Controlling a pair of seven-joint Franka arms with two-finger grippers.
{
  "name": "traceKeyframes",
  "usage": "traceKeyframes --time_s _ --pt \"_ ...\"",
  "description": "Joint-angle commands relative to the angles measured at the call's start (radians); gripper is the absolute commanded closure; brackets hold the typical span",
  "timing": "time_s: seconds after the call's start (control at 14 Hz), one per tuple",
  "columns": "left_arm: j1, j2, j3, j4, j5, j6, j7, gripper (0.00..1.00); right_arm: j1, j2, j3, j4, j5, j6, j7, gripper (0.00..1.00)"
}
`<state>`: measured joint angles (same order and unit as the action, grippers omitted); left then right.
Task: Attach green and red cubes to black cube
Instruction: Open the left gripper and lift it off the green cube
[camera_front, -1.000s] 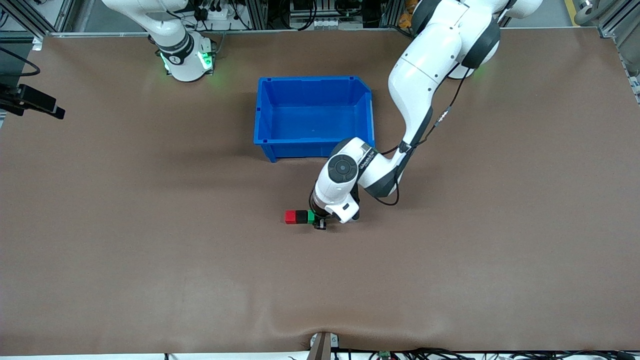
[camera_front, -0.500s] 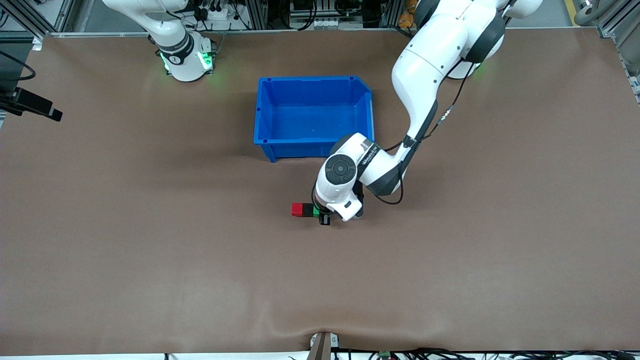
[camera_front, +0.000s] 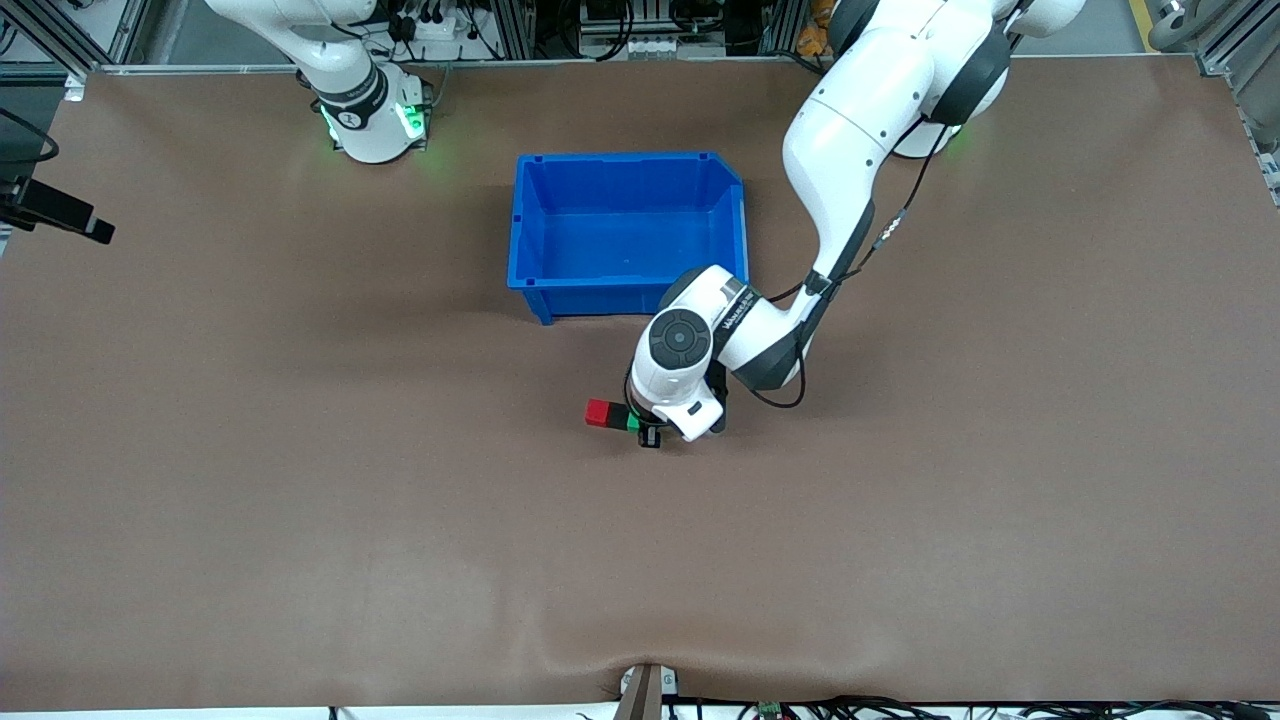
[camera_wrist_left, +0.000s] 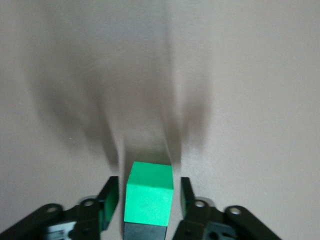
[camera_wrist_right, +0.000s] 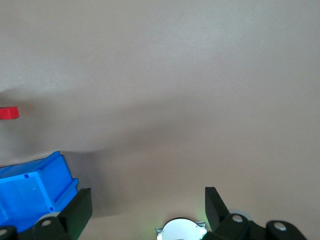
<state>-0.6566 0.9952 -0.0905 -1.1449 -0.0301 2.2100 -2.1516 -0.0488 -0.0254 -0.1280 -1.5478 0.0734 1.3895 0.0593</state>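
Now, cubes: green cube (camera_wrist_left: 149, 194) sits between left end effector (camera_wrist_left: 149, 200) fingers, small gaps either side; black cube (camera_wrist_left: 144, 233) and red cube (camera_front: 599, 413) adjoin, mid-worktop (camera_front: 300, 500).
Left arm: bent down, fingers apart.
Right end effector (camera_wrist_right: 147, 200): waiting, spread wide.

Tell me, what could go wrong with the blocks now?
The left gripper sits around the green cube, fingers barely apart from it; pulling away crooked could knock it off the black cube. The red cube at the row's end might come loose. The right gripper waits open high up, away from its base.
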Motion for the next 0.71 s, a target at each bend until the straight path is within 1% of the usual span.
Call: traceKeyframes --time_s 0.0,0.14,0.29,0.43,0.64 --pt "0.008 -0.062 0.011 -0.013 0.002 -0.030 0.084 0.00 -0.029 -0.002 0.018 0.017 -0.012 -0.007 0.013 0.00" --pt "0.043 -0.117 0.012 -0.013 0.007 -0.094 0.163 0.00 -0.028 0.001 0.018 0.017 -0.014 -0.001 0.013 0.00" --pt "0.078 -0.188 0.011 -0.013 0.039 -0.182 0.272 0.00 -0.029 0.004 0.019 0.017 -0.017 -0.001 0.014 0.00" --pt "0.095 -0.251 0.012 -0.015 0.088 -0.228 0.376 0.00 -0.020 0.009 0.021 0.017 -0.014 0.002 0.016 0.00" --pt "0.178 -0.373 0.009 -0.022 0.101 -0.323 0.563 0.00 -0.020 0.015 0.022 0.017 -0.006 0.006 0.072 0.00"
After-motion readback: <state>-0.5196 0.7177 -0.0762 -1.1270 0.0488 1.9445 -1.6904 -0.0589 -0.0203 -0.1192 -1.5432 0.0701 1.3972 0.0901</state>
